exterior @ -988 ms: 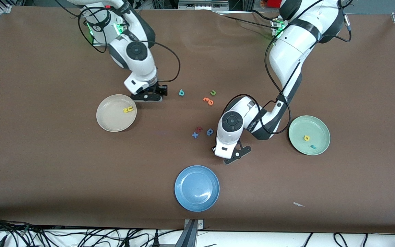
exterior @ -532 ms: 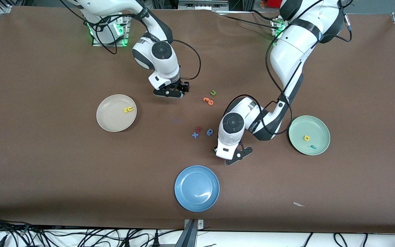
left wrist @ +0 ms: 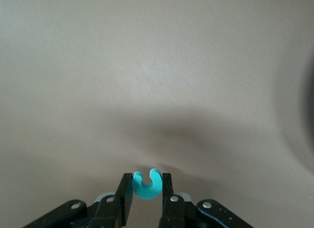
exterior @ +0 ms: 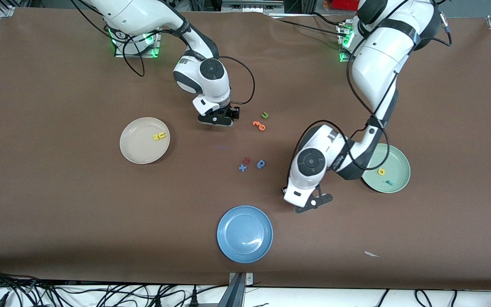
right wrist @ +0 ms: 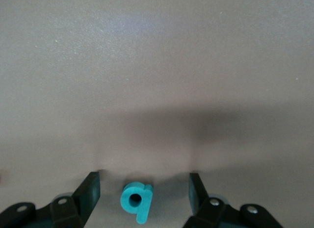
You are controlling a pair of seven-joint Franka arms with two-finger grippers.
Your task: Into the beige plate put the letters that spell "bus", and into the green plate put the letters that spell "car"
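Note:
My right gripper (right wrist: 143, 179) is open and straddles the teal "b" (right wrist: 136, 202), which lies flat on the table between its fingers without touching them. In the front view the right gripper (exterior: 215, 120) hides that letter. My left gripper (left wrist: 147, 183) is shut on the teal "c" (left wrist: 147, 184). In the front view the left gripper (exterior: 310, 203) hangs over bare table between the blue plate and the green plate (exterior: 399, 164). The green plate holds a yellow "a" (exterior: 381, 172) and a teal "r" (exterior: 389, 182). The beige plate (exterior: 137, 147) holds the yellow "u" and "s" (exterior: 159, 136).
A blue plate (exterior: 244, 233) stands near the front edge. Loose letters lie mid-table: a green "u" (exterior: 264, 114), orange ones (exterior: 259, 125), a blue "x" (exterior: 242, 167), a dark red one (exterior: 247, 160) and a blue "a"-like one (exterior: 261, 163). The left arm's elbow overhangs the green plate's rim.
My right gripper has travelled from beside the beige plate to over the teal "b". My left gripper has shifted toward the green plate, still holding the "c".

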